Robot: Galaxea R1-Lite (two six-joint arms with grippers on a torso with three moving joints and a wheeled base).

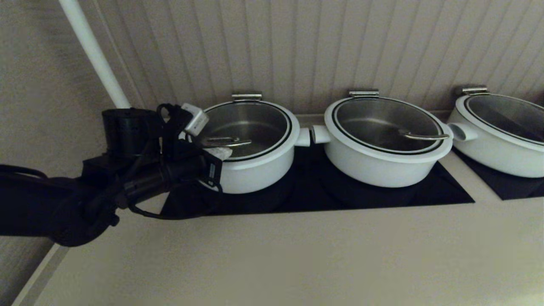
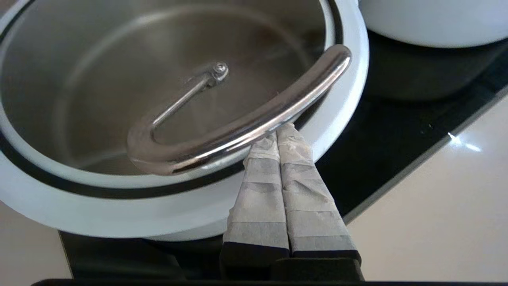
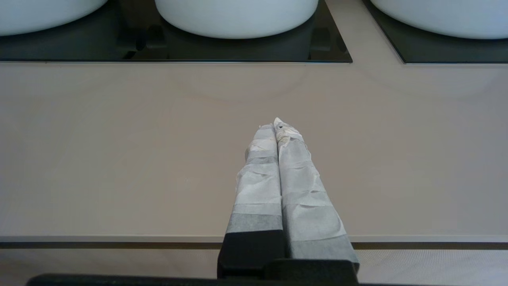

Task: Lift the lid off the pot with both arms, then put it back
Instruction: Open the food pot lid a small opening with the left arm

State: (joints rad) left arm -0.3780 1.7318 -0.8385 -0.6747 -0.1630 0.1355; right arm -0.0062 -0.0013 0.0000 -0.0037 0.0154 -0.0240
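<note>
My left pincer (image 2: 276, 135) sits at the left of the head view, its taped fingers (image 2: 258, 186) pressed together with nothing between them, their tips tucked just under the steel loop handle (image 2: 238, 127) of the lid (image 1: 248, 129). The lid rests flat on the pot (image 1: 250, 168), the leftmost of the three white pots on the black cooktop (image 1: 382, 191), left of centre in the head view. I cannot tell whether my fingertips touch the handle or sit just beneath it.

My right pincer (image 3: 276, 129) shows only in its wrist view, narrowed to nothing and holding nothing, hanging above the bare table (image 3: 119, 151) in the lower middle of that frame, well apart from the pots.

As I judge it, the task is barely begun: the lid is not yet lifted, only one arm is at the handle, and the lift and the putting back remain.
</note>
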